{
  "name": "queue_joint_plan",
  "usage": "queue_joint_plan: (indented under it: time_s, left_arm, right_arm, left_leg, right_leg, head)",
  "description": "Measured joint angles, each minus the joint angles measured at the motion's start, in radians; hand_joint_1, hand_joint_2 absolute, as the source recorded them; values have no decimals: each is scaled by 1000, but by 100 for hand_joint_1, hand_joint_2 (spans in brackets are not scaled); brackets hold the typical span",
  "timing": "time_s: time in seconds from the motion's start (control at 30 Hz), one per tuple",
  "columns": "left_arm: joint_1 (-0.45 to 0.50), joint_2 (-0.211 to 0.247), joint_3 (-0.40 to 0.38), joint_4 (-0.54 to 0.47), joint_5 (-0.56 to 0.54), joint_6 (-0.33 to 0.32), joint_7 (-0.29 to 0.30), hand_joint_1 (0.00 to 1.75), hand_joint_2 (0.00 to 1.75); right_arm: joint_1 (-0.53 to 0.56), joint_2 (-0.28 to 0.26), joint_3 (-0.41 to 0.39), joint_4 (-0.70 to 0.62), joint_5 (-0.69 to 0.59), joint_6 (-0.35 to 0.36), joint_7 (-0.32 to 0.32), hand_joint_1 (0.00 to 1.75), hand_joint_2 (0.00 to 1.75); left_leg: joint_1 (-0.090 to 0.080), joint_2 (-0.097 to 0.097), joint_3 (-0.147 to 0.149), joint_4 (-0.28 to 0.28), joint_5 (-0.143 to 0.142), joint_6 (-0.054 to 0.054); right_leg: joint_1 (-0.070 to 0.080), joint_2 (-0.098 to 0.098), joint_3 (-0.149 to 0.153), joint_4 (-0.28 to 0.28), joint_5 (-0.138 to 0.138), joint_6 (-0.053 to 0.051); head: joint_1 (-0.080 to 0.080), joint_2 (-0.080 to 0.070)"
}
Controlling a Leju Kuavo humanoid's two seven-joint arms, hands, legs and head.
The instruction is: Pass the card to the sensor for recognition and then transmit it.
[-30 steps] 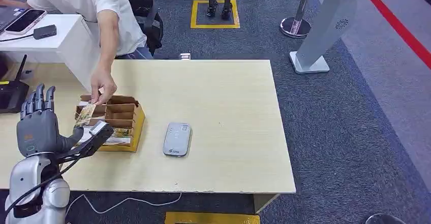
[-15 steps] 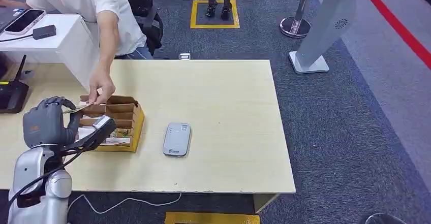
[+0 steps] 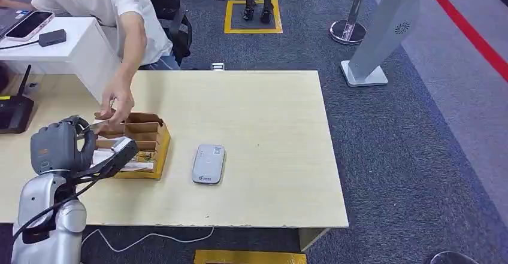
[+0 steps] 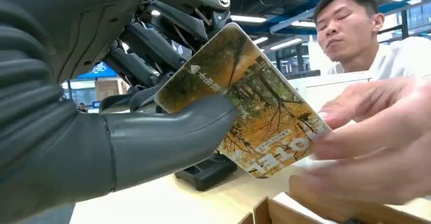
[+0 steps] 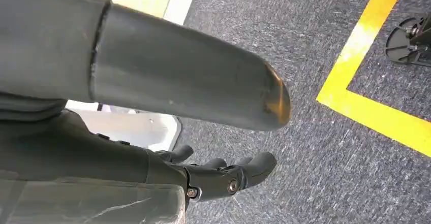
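Note:
My left hand (image 3: 59, 147) hovers over the table's left part beside a cardboard box (image 3: 157, 150), with its fingers curled. In the left wrist view it holds the card (image 4: 264, 107), printed with autumn trees, between the thumb (image 4: 167, 137) and the fingers behind it. In the head view the card (image 3: 90, 127) shows edge-on at the hand's right side. A person's hand (image 3: 120, 103) is right at the card's far end, and it looks blurred in the wrist view (image 4: 376, 142). The grey sensor (image 3: 208, 163) lies flat on the table to the right of the box. My right hand (image 5: 223, 176) hangs above carpet with nothing in it.
The wooden table (image 3: 257, 114) has bare room right of the sensor. A black router (image 3: 12, 111) stands at its left edge. A white stand (image 3: 84, 48) with a phone (image 3: 29, 24) is beside the seated person. A grey pillar (image 3: 383, 36) and a pole base (image 3: 349, 30) stand on the carpet beyond.
My left hand's fingers were spread upright, then closed around the card that the person held out. The person's hand has lifted slightly at the card's end.

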Motion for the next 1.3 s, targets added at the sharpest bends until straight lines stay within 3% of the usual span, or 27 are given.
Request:
queue_joint_plan:
  time_s: [0.93,1.3]
  left_arm:
    - [27,-14,-25,0,14,11,-3,175,175]
    - [45,-80,-138,8,-2,107,-21,175,175]
  right_arm:
    - [0,0,0,2,0,0,0,0,0]
    - [2,0,22,2,0,0,3,0,0]
  left_leg:
    - [0,0,0,0,0,0]
    - [-2,0,0,0,0,0]
  right_leg:
    - [0,0,0,0,0,0]
    - [-1,0,0,0,0,0]
  head:
    - [0,0]
    - [0,0]
